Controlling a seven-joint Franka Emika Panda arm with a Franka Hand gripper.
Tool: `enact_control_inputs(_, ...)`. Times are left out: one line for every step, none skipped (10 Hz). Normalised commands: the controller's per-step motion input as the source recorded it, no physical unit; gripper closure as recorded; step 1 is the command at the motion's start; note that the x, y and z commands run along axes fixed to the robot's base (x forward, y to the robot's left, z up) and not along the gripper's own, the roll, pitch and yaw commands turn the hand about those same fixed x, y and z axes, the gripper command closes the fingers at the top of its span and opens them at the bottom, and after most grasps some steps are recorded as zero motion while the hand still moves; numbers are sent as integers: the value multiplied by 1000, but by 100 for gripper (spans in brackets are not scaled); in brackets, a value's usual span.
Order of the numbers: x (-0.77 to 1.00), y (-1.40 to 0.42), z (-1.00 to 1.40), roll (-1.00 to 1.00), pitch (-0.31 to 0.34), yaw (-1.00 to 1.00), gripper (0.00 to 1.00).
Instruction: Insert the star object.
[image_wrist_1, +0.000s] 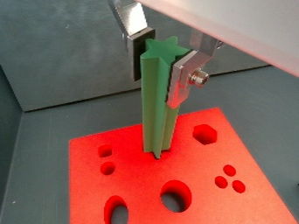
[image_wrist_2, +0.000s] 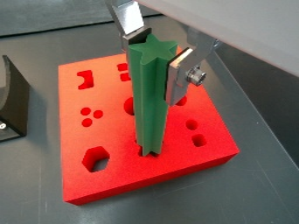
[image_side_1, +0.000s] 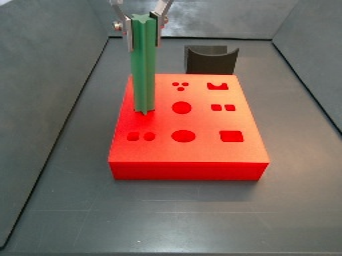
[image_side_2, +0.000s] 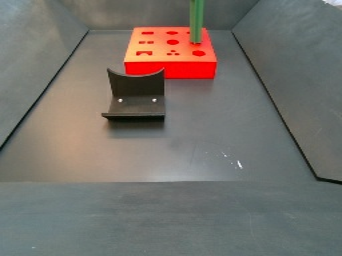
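The star object (image_wrist_1: 156, 101) is a long bright green ridged bar, upright, its star-shaped top showing in both wrist views (image_wrist_2: 149, 87). My gripper (image_wrist_1: 162, 58) is shut on its upper end, silver plates on either side. The bar's lower end meets the top of the red block (image_wrist_1: 187, 175) at a hole near one edge; how deep it sits I cannot tell. In a side view the bar (image_side_1: 142, 65) stands at the block's (image_side_1: 187, 150) left side, gripper (image_side_1: 142, 20) above. In a side view the bar (image_side_2: 197, 20) rises from the far block (image_side_2: 171, 60).
The red block has several shaped holes: a hexagon (image_wrist_1: 205, 133), ovals, squares, round dots. A dark grey curved holder stands behind the block (image_side_1: 210, 58) and lies in mid-floor (image_side_2: 135, 96). Grey walls enclose the dark floor.
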Motion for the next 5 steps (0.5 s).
enact_control_inputs(266, -106, -97, 87, 20, -186, 100)
enact_control_inputs(343, -86, -80, 71, 34, -300, 100)
enact_control_inputs(306, -14, -80, 83, 46, -386, 100)
enact_control_inputs(120, 0, -131, 104, 54, -446, 100)
enact_control_inputs(-63, 91, 0, 7, 31, -546, 100)
